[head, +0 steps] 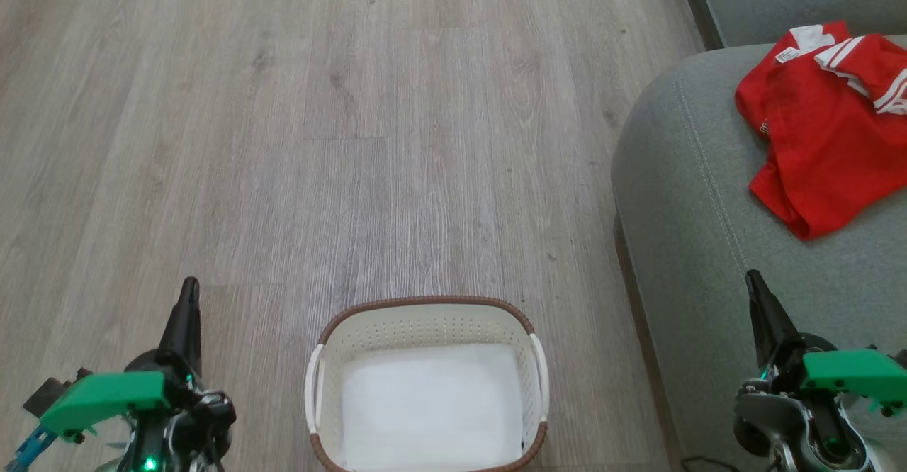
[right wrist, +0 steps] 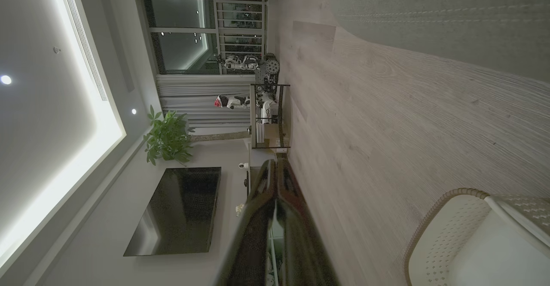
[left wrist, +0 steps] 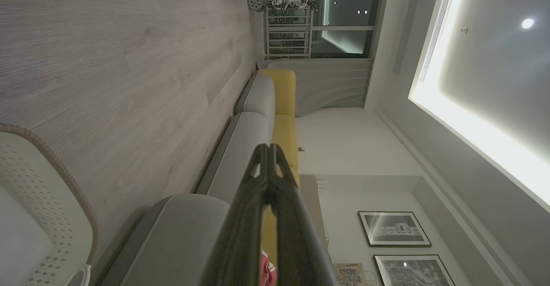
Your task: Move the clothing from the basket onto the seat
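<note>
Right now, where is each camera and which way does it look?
Head view: on my head, looking forward and down at the floor, the empty basket and the seat holding the clothing; left tool lower left, right tool lower right.
Left wrist view: on my left wrist, looking along the shut left tool over the seat toward framed pictures.
Right wrist view: on my right wrist, looking along the shut right tool toward a plant and window.
Shared: both wrist views catch the basket and floor.
</note>
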`<state>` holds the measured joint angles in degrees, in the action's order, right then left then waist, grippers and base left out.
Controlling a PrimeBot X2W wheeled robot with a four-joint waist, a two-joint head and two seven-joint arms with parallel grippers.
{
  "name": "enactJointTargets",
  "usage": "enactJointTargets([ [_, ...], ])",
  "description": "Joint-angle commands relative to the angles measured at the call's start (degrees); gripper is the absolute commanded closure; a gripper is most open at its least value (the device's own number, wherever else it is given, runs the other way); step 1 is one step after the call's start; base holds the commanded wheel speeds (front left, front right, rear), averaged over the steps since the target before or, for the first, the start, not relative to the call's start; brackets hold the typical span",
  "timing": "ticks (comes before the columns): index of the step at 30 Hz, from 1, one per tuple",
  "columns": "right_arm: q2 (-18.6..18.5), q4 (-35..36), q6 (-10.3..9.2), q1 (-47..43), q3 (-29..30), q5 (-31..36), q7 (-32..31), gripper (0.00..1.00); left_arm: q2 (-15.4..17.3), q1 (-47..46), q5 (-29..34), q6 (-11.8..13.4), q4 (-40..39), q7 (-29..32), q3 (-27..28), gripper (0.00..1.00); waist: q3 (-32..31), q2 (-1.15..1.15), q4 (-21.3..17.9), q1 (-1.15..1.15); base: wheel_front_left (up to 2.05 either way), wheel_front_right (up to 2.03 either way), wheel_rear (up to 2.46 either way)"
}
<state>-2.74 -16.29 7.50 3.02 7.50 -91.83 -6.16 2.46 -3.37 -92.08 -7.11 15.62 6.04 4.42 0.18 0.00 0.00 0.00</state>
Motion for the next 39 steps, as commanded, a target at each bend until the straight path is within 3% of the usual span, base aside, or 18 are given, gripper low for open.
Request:
enactJointTargets([
  [1,-0.1,2.3,-0.01,3.2,-1.0,-0.3,-0.3,1.0,0.5,-2.8,-0.1,-0.4,-1.6,0.5,2.1,1.0,0.0,0.0,0.0,0.0,0.0,0.0,0.0],
  [39,-0.1,2.3,-0.01,3.2,-1.0,-0.3,-0.3,1.0,0.4,-2.8,-0.1,-0.4,-1.6,0.5,2.1,1.0,0.0,0.0,0.0,0.0,0.0,0.0,0.0],
])
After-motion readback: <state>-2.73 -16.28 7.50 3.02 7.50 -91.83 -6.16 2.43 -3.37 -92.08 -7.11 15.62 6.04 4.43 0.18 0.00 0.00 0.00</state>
